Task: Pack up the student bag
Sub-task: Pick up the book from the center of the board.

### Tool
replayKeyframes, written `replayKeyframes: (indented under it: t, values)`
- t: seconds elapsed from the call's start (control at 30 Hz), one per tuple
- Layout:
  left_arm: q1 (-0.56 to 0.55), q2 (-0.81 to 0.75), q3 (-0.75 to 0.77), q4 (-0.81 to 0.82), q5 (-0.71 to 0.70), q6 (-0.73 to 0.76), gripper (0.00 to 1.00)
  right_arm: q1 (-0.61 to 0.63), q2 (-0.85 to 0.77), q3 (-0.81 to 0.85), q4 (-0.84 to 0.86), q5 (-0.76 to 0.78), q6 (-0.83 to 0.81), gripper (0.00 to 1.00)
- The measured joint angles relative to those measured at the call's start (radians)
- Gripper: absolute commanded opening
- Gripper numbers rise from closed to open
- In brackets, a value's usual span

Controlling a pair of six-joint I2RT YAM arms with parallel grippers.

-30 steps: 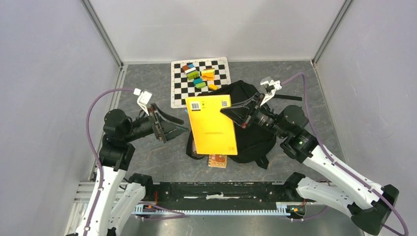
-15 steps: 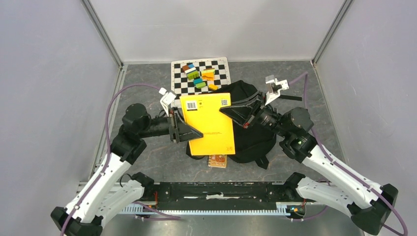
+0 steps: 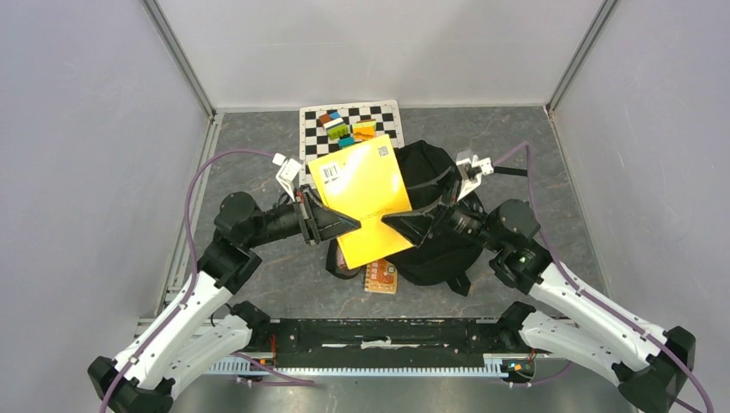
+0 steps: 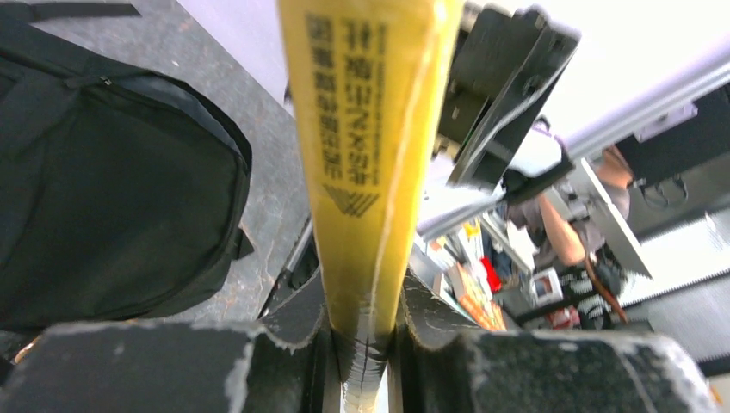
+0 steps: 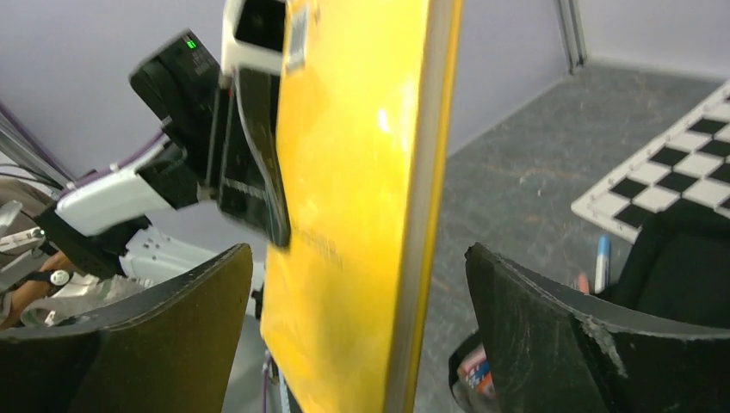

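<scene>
Gripping the yellow book (image 3: 361,198) by its 9 o'clock edge, the left gripper (image 3: 349,225) is clamped tight on it; the left wrist view shows the book's (image 4: 370,129) thin edge pinched between the two dark fingers (image 4: 215,361), the book rising straight out of the left gripper (image 4: 361,344). The right gripper (image 3: 398,224) reaches in from 3 o'clock with its jaws spread wide. In its own view the book (image 5: 344,215) stands edge-on between the parted fingers (image 5: 163,327) of the right gripper (image 5: 357,335), and neither finger visibly presses on it. The book is held tilted above the table (image 3: 258,155), its barcode end toward 11 o'clock. The student bag (image 3: 435,172) lies on the table just at 3 o'clock of the middle, partly under the book, its black fabric slumped and its straps spilling toward 6 o'clock. At 11 o'clock of the bag lies a checkered mat (image 3: 387,116) carrying small coloured blocks (image 3: 344,129). A small orange-patterned item (image 3: 380,278) lies at the bag's 7 o'clock edge.
</scene>
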Motion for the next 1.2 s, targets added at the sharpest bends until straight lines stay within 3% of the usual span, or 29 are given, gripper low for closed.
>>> replayKeyframes:
  t: [0.27,0.53,0.83,0.9,1.07,1.13,1.17,1.2]
  values:
    - [0.000,-0.019,-0.033,0.136,-0.187,-0.098,0.02,0.000,-0.153,-0.266,0.130,0.041,0.127,0.98]
    - [-0.078,0.063,-0.065,0.289,-0.332,-0.138,0.02,0.000,-0.105,-0.406,0.433,0.113,0.362,0.98]
    - [-0.262,0.134,-0.110,0.423,-0.555,-0.146,0.02,0.002,-0.050,-0.408,0.665,0.200,0.439,0.81]
    - [-0.295,0.146,-0.119,0.457,-0.600,-0.146,0.02,0.002,-0.039,-0.408,0.690,0.216,0.445,0.69]
    - [-0.367,0.163,-0.155,0.562,-0.695,-0.149,0.02,0.001,-0.019,-0.408,0.719,0.266,0.450,0.28]
    - [-0.384,0.164,-0.161,0.585,-0.717,-0.148,0.02,0.001,-0.016,-0.408,0.723,0.279,0.451,0.06]
    - [-0.389,0.165,-0.162,0.589,-0.726,-0.148,0.06,0.001,-0.014,-0.408,0.728,0.281,0.467,0.00]
    - [-0.391,0.166,-0.163,0.595,-0.726,-0.145,0.19,0.002,-0.015,-0.408,0.734,0.285,0.480,0.00]
